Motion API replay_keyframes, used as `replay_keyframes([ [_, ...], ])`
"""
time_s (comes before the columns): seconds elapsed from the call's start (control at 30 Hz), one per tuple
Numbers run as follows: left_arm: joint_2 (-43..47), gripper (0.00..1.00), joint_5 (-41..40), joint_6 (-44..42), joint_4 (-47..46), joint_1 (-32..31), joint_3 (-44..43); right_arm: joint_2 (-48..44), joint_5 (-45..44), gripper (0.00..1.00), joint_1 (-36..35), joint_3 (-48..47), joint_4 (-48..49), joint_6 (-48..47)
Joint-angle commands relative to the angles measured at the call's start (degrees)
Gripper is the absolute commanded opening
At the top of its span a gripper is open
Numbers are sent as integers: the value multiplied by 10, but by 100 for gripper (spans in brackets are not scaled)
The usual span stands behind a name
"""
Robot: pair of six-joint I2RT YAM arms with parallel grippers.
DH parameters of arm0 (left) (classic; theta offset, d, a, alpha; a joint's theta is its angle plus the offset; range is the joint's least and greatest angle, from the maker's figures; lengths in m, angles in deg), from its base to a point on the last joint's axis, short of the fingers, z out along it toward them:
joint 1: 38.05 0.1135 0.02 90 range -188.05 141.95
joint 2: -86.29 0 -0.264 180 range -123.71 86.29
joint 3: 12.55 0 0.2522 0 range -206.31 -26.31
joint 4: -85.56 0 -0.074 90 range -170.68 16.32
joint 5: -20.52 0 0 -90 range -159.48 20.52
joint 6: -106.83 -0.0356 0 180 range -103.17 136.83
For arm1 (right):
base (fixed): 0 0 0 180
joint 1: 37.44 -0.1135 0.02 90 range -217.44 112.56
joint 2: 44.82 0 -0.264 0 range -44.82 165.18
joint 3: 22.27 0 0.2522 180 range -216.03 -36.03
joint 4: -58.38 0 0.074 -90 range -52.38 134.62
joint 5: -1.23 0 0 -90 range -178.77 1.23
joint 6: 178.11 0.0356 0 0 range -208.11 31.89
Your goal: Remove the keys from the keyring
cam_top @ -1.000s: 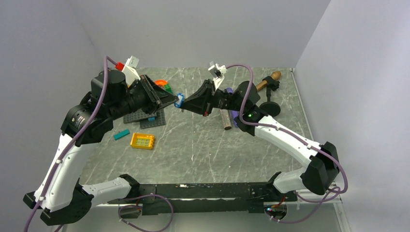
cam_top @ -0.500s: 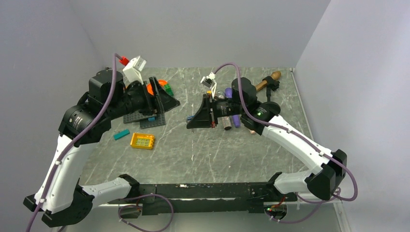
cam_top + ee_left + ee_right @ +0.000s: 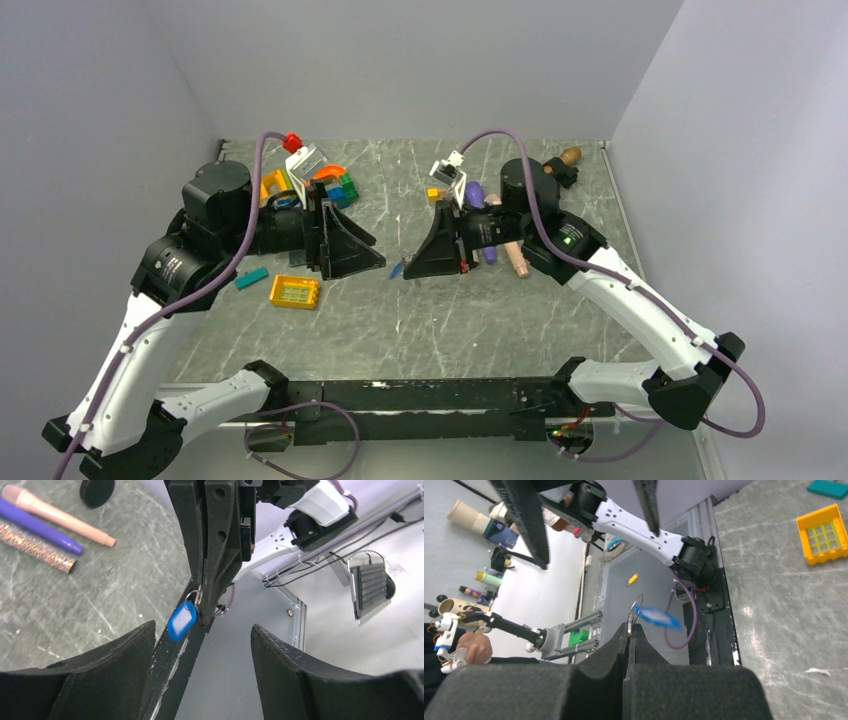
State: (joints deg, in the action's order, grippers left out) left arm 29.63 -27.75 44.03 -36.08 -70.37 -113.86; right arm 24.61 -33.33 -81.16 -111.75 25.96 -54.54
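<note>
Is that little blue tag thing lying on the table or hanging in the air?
Hanging. The right gripper is shut on the keyring, which dangles from its tips; the left gripper is open, apart from it.

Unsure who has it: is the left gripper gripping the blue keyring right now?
No, the left gripper has its jaws wide open, and the keyring hangs from the shut jaws of the right gripper.

The blue keyring hangs between left pincer and right pincer.
</note>
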Motion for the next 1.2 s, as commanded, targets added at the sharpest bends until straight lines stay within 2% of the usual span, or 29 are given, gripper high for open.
replay_keyframes([
  [0.0,-6,74,78,-16,-65,1,-12,-26,18,0,-12,-3,62,34],
  [0.13,-17,74,85,-16,-70,1,-22,-26,10,0,-26,-20,53,27],
  [0.37,-32,65,111,5,-100,1,-22,-30,-13,0,-45,-32,35,13],
  [0.7,-52,54,144,0,-76,1,-37,-41,-30,0,-51,-30,26,-1],
  [0.8,-58,50,137,-21,-37,0,-49,-42,-34,0,-51,-33,16,-11],
  [1.17,-64,45,129,-29,-20,-12,-44,-47,-34,0,-51,-29,23,-15],
])
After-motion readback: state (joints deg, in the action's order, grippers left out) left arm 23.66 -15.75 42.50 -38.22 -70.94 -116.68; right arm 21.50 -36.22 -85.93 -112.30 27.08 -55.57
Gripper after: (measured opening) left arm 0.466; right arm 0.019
